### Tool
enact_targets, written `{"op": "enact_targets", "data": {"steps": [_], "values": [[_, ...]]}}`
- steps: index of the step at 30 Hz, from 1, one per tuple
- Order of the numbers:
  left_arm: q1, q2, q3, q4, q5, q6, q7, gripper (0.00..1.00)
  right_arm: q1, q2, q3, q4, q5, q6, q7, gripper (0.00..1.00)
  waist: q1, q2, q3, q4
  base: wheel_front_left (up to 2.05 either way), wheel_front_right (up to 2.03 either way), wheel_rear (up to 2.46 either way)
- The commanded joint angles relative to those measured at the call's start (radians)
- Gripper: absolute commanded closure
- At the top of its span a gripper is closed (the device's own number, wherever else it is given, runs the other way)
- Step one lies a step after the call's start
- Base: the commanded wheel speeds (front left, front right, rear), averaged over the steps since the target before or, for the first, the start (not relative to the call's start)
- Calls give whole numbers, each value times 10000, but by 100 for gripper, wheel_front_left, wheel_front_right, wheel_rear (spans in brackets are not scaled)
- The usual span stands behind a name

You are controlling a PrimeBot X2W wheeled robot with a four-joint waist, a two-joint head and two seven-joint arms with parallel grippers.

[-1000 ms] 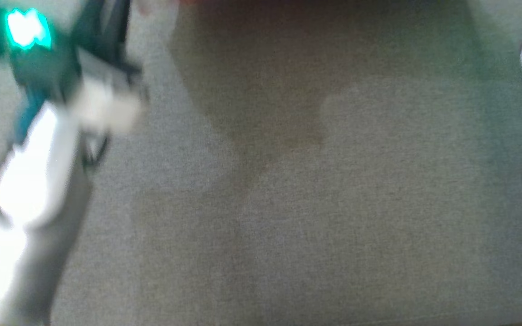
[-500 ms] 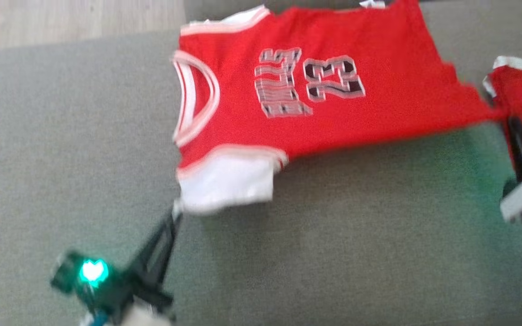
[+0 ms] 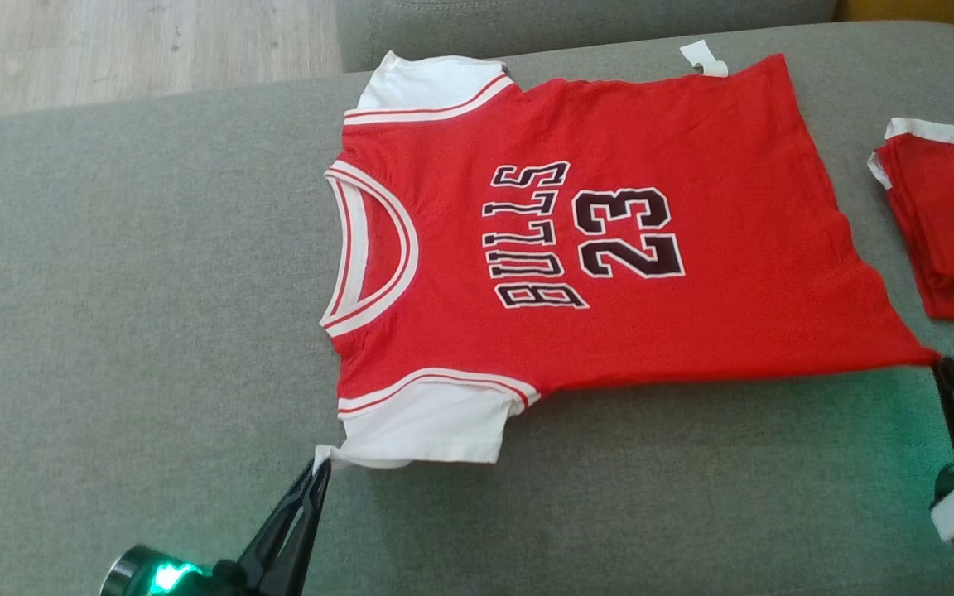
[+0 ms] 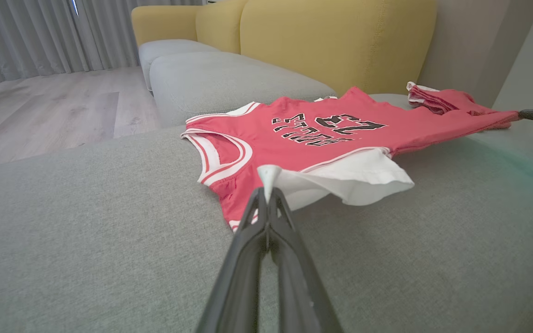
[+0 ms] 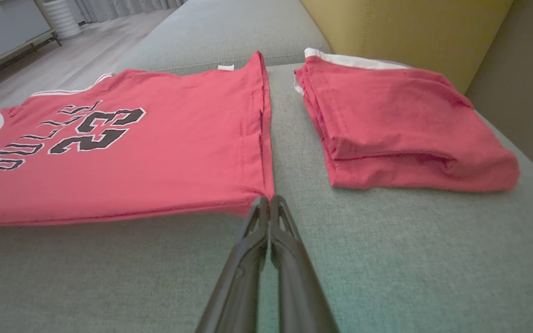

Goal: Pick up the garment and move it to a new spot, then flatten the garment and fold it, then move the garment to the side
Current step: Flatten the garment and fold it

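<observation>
The garment (image 3: 609,240) is a red jersey with white sleeves and black "BULLS 23" lettering, spread across the grey sofa seat (image 3: 129,348), collar toward the left. My left gripper (image 3: 320,465) is shut on the corner of its near white sleeve (image 4: 340,178), as the left wrist view shows at the gripper tips (image 4: 267,189). At the lower right my right gripper (image 3: 938,362) is shut on the jersey's near hem corner, seen close in the right wrist view (image 5: 269,199). The garment (image 5: 123,138) is stretched between the two grips, its near edge slightly raised.
A plain red folded garment (image 3: 953,228) with white trim lies on the seat just right of the jersey, also seen as the folded garment (image 5: 400,129). A yellow backrest (image 4: 336,41) stands behind. Wooden floor (image 3: 137,50) lies beyond the seat's far left edge.
The head camera has swung, so the whole picture shifted and sharpened. Half a second ago both grippers held the same corners of the jersey.
</observation>
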Motion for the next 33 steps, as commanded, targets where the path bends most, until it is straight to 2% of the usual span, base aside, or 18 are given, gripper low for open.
{"op": "enact_targets", "data": {"steps": [1, 8, 16, 24, 30, 33], "values": [[-498, 40, 476, -280, -126, -90, -48, 100, -123, -215, -249, -479, -139, 65, 89, 100, 1, -1, 47, -19, 0, 0, 0], [-2094, -178, 505, 262, -81, -318, 52, 100, -802, 261, -750, -818, -495, 65, 687, 100, 1, -1, 327, -74, 0, 0, 0], [-3994, -435, 661, 1220, 41, -441, 37, 100, -1808, 648, -1045, -585, -825, 65, 953, 100, 1, -1, 773, -95, 0, 0, 0], [-6265, -658, 422, 2507, 479, -937, -25, 100, -2999, 750, -988, 127, -818, 65, 849, 100, 1, -1, 1381, 37, 0, 0, 0], [-7684, -749, 196, 3470, 897, -1139, -45, 100, -3888, 792, -669, 725, -798, 65, 659, 100, 1, -1, 1761, 37, 0, 0, 0], [-8280, -717, 150, 3902, 1198, -1107, -47, 100, -4325, 763, -442, 1012, -832, 65, 524, 100, 1, -1, 1951, 10, 0, 0, 0]]}}
